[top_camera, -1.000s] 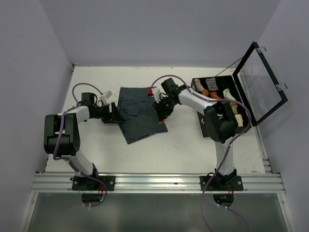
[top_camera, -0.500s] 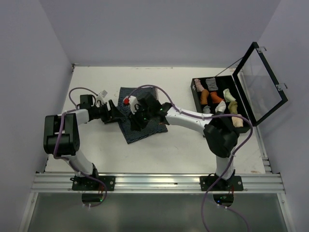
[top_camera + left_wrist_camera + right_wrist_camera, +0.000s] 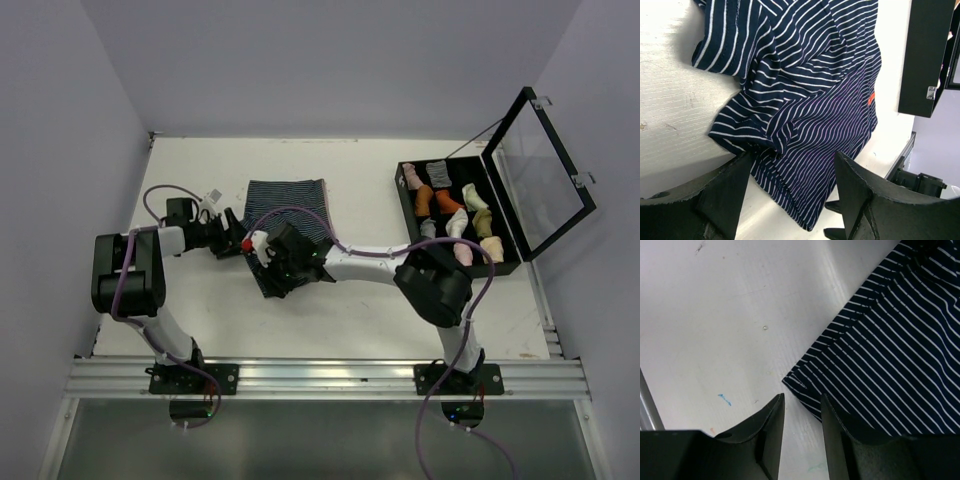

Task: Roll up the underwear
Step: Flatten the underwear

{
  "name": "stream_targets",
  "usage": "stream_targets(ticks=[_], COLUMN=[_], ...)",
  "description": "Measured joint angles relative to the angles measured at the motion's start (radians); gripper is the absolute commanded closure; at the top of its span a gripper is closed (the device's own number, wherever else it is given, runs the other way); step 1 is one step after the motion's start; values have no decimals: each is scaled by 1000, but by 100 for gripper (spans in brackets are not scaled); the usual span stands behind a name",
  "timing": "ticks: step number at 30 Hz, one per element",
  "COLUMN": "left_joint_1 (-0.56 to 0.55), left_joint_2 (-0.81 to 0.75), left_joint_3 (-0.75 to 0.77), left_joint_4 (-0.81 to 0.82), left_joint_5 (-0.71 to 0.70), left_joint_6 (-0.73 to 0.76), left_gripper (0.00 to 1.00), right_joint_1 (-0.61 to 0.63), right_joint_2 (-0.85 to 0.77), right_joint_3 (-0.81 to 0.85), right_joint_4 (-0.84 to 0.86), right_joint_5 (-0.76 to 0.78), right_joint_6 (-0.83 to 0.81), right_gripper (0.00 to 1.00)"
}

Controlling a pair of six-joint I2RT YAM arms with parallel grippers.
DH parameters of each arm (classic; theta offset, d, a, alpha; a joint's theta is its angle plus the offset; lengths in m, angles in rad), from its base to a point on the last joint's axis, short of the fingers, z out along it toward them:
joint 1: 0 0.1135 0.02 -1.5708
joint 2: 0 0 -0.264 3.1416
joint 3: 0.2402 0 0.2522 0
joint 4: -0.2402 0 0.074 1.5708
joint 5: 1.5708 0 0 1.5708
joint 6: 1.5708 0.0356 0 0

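The navy striped underwear (image 3: 295, 200) lies on the white surface (image 3: 360, 310) left of centre. Its long axis runs from the far side toward the arms, and its near end tilts slightly right.

The left end effector (image 3: 238, 243) sits low at the cloth's left edge. In its wrist view its fingers (image 3: 715, 200) stand wide apart, with the rumpled hem between them but not pinched.

The right end effector (image 3: 278, 275) reaches across the garment to its near corner. Its fingers (image 3: 767, 435) are parted by a narrow gap, and the cloth's edge reaches partly into it. The cloth's corner (image 3: 795, 382) lies just ahead of them.

A second ago the garment spread wider, with a corner flung out to the right. Now it looks narrower. The right arm has swung over from the cloth's right edge, and both end effectors gape wider than before.
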Motion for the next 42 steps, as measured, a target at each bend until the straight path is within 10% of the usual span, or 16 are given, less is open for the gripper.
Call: stream_targets(ticks=[13,24,36,42], left_joint_1=[0,0,0,0], left_joint_2=[-9,-13,-13,-13], left_joint_3=[-18,-24,-24,-24], left_joint_4=[25,35,34,32], left_joint_5=[-3,-4,-17,-19], left_joint_6=[0,0,0,0], left_gripper=[27,27,27,28], right_joint_1=[35,40,52,53], right_joint_2=[51,112,112,101], right_joint_3=[71,115,117,117], right_joint_4=[-4,-16,-37,-63], right_joint_5=[156,214,215,216], right_joint_6=[84,105,110,121], right_gripper=[45,52,100,75])
